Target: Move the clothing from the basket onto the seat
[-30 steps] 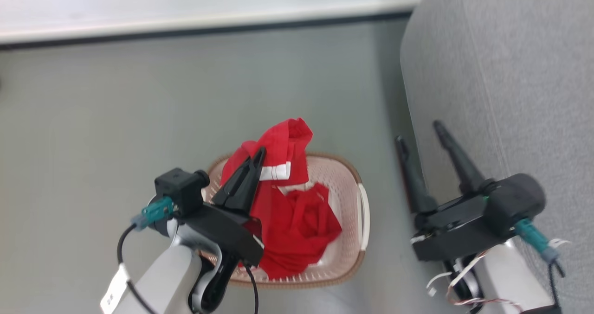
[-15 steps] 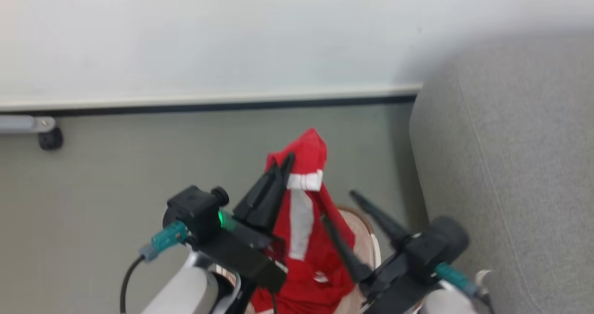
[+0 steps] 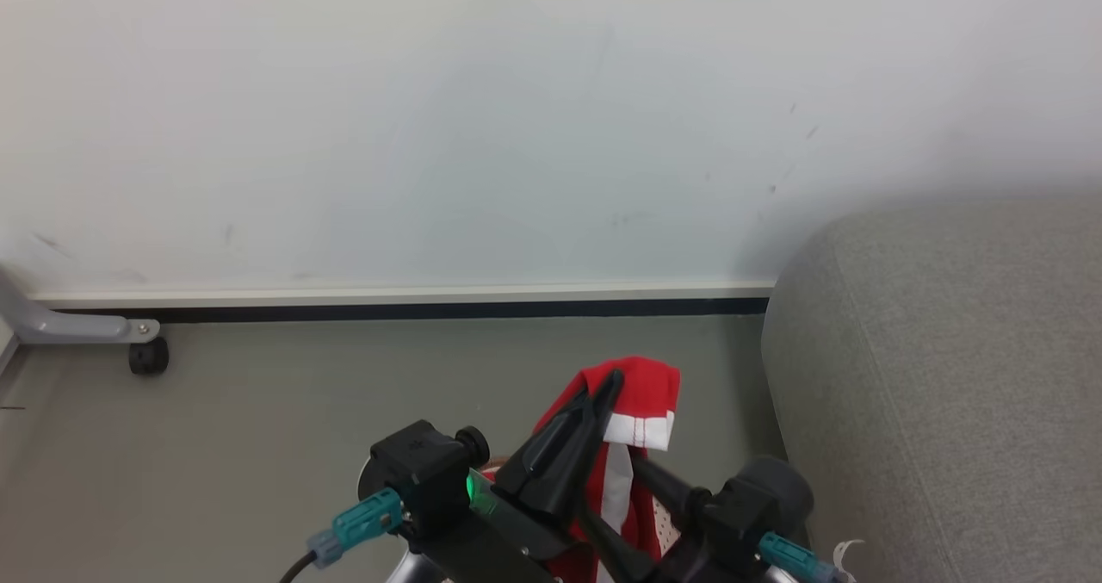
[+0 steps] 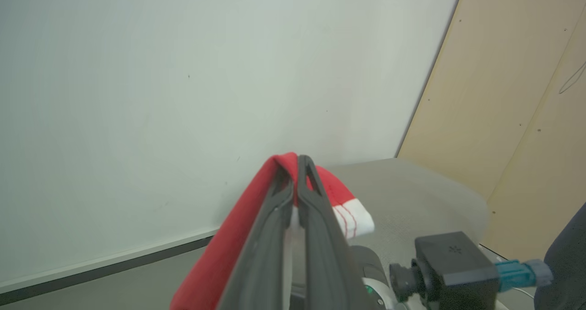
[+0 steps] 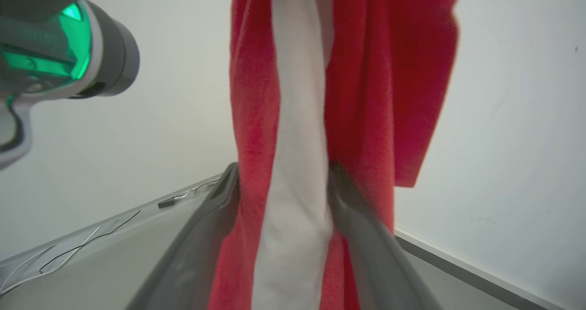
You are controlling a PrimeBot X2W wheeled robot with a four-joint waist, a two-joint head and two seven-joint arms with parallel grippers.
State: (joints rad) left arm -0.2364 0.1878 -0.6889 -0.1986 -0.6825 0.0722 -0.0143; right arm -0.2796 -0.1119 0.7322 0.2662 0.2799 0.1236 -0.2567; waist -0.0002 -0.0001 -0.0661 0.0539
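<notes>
Clothing (image 3: 646, 385), a bright red garment with a white cuff (image 3: 639, 431) and a white stripe (image 5: 293, 117), hangs in the air from my left gripper (image 3: 611, 382). It is over the grey floor (image 3: 301, 393), left of the sofa (image 3: 947, 376) and not on it. Far left, a grey frame leg (image 3: 69, 325) ends in a black caster (image 3: 148, 356) near the dark baseboard (image 3: 430, 311) of the pale wall (image 3: 516, 135). Next comes my left gripper: its two fingers are pressed together, pinching the red fabric, which folds over their tips while the cuff droops to the right. Lower down, the cloth falls between the fingers of my right gripper (image 5: 284, 168). They stand spread on either side of the stripe, and I cannot tell whether they press it. A sliver of the perforated basket (image 3: 660, 524) shows just right of the cloth. Furthest right is the sofa, its rounded edge near the wall.
</notes>
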